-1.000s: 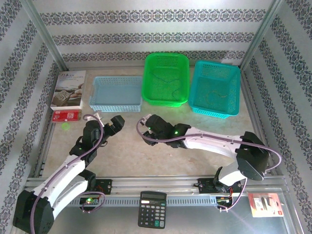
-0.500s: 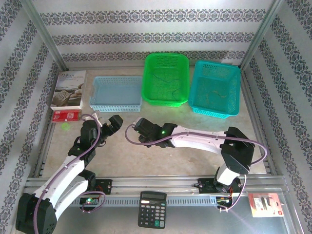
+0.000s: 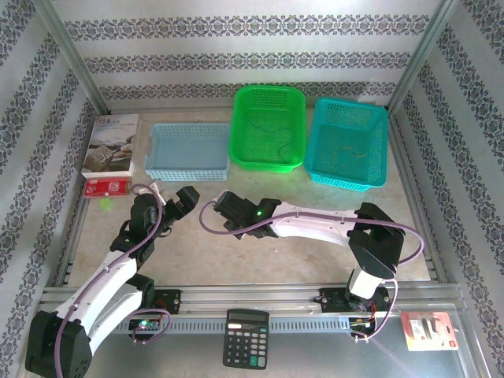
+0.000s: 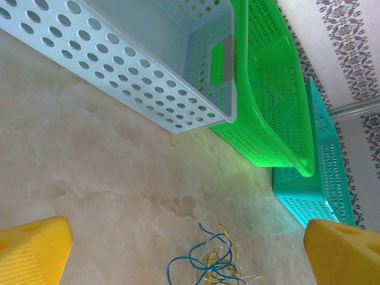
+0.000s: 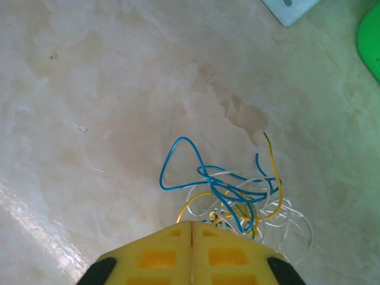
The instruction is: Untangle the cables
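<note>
The cables (image 5: 237, 196) are a small tangle of thin blue, yellow and white wires lying on the beige table. My right gripper (image 5: 191, 224) is shut, its yellow fingertips pressed together at the near edge of the tangle, where a yellow wire and others run in under the tips. From above, the right gripper (image 3: 220, 201) sits left of centre and covers the tangle. My left gripper (image 4: 190, 252) is wide open, and the cables (image 4: 214, 261) lie between and just beyond its yellow fingers (image 4: 35, 249). The left gripper (image 3: 187, 197) faces the right one from close by.
Three baskets line the back: pale blue (image 3: 187, 150), green (image 3: 268, 126) and teal (image 3: 346, 146); a thin wire lies in the green and in the teal one. A boxed item (image 3: 110, 146) and a red packet (image 3: 106, 186) sit far left. A calculator (image 3: 246, 339) lies in front of the rail.
My right arm has come down slightly, and its jaws have closed at the tangle. The left arm has barely moved and stays open.
</note>
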Available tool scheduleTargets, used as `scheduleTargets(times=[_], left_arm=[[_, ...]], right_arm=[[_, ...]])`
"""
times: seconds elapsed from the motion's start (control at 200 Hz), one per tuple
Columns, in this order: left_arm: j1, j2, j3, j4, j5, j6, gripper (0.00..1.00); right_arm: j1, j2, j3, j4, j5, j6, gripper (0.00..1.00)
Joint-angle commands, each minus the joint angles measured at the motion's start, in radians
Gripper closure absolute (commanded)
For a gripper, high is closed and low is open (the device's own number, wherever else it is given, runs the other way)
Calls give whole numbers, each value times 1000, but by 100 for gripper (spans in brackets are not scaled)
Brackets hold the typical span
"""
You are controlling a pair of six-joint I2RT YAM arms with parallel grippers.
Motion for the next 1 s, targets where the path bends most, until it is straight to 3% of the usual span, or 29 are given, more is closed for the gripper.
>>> scheduleTargets(times=[0.0,0.195,0.45,0.744,0.994], left_arm=[[17,8,-13,31,20,-21,0],[17,15,-15,40,28,-16,0],[16,16,-11,34,58,35,0],[7,52,17,106,256,169,0],[-151,149,72,153,262,282,0]], right_arm=[[-10,1,25,-15,21,-12,100],[-44,-89,43,-23,-56,-5,100],[-159,-264,-23,55,-265,91,100],[-285,-375,-180,266,-466,257,100],[-329,-354,-236,339,-518,309,100]])
